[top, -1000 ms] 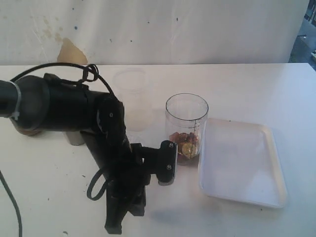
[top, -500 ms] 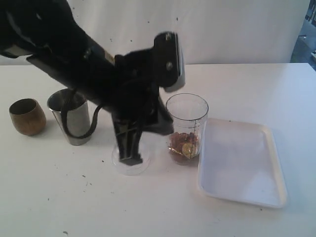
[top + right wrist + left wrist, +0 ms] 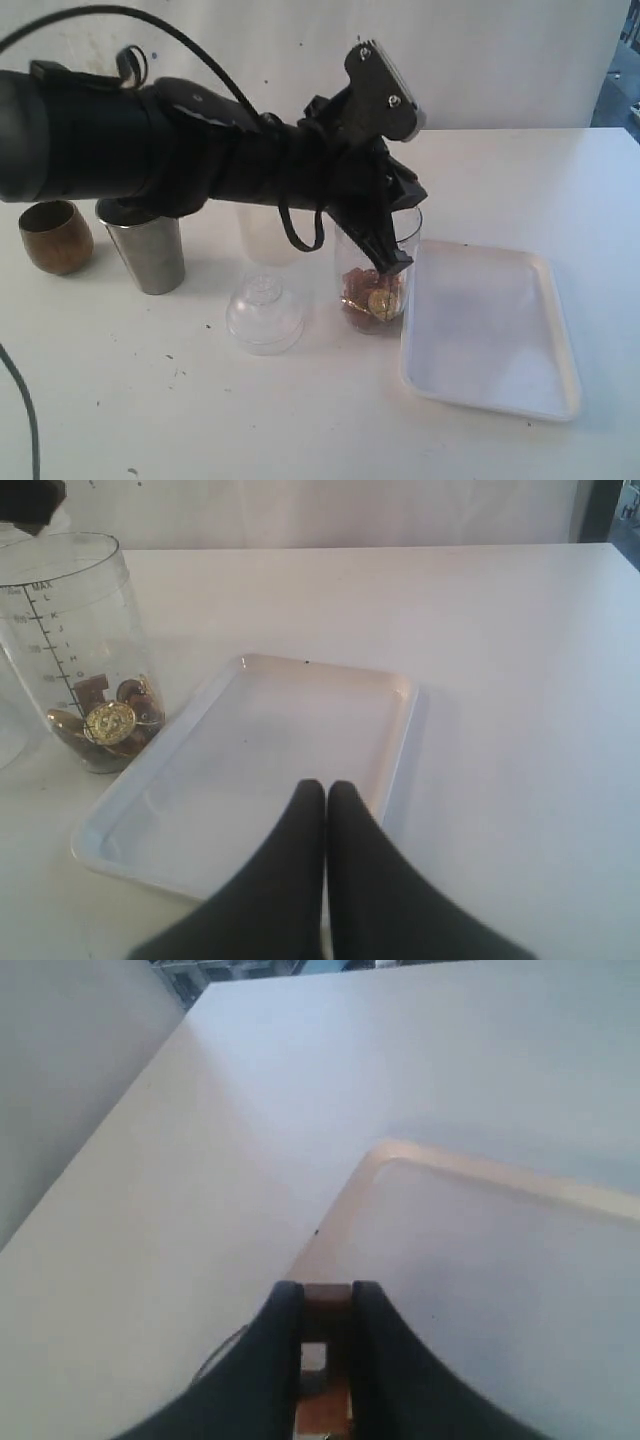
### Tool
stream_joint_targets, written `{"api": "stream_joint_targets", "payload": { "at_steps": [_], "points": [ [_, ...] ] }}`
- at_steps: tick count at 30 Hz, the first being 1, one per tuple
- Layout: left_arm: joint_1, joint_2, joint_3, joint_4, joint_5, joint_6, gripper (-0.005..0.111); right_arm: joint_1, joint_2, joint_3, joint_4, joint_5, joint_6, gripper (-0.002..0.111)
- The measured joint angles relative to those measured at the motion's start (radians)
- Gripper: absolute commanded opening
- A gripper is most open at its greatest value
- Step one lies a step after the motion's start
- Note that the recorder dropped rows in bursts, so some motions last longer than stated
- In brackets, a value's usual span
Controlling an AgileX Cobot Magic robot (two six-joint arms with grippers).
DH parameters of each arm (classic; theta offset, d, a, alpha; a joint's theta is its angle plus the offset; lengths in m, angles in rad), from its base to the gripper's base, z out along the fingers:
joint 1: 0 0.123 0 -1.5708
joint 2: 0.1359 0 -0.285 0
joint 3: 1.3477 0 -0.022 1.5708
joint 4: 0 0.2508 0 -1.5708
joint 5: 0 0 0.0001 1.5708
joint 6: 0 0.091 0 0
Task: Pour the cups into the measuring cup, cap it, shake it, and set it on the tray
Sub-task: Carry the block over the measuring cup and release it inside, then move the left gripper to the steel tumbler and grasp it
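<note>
The clear measuring cup (image 3: pixel 378 262) (image 3: pixel 72 630) stands left of the white tray (image 3: pixel 490 335) (image 3: pixel 290 730) (image 3: pixel 500 1290), with brown pieces and a gold coin at its bottom. My left gripper (image 3: pixel 393 262) (image 3: pixel 327 1290) hangs at the cup's right rim, pointing right and slightly down. Its jaws stand close on a small brown piece (image 3: pixel 327 1302). At the far left the brown wooden cup (image 3: pixel 48 236) and the steel tumbler (image 3: pixel 150 252) stand upright. My right gripper (image 3: pixel 327 788) is shut and empty over the tray's near edge; the exterior view does not show it.
A clear domed lid (image 3: pixel 265 313) lies on the table in front of the measuring cup's left side. A frosted translucent cup (image 3: pixel 262 235) stands behind it, partly hidden by my left arm (image 3: pixel 150 140). A white wall closes the table's far side.
My left arm has swung up from the table's front, past the domed lid, to the measuring cup's rim. The wooden cup and the tumbler have come into view.
</note>
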Motion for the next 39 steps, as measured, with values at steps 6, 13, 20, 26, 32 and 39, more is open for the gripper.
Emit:
{"api": "stream_joint_targets", "payload": {
  "at_steps": [6,13,20,26,32,39],
  "points": [
    [0.0,0.023,0.0,-0.068,-0.066,0.044,0.029,0.0,0.0,0.0,0.0,0.0,0.0,0.0],
    [0.0,0.009,0.0,-0.08,-0.073,0.047,0.074,0.0,0.0,0.0,0.0,0.0,0.0,0.0],
    [0.0,-0.089,0.005,-0.103,-0.159,-0.015,0.07,0.0,0.0,0.0,0.0,0.0,0.0,0.0],
    [0.0,-0.332,0.093,-0.107,-0.395,-0.126,0.07,0.0,0.0,0.0,0.0,0.0,0.0,0.0],
    [0.0,-0.523,0.298,-0.112,-0.658,-0.307,0.07,0.0,0.0,0.0,0.0,0.0,0.0,0.0],
    [0.0,-0.567,0.51,-0.066,-0.737,-0.512,0.091,0.0,0.0,0.0,0.0,0.0,0.0,0.0]
  ]
}}
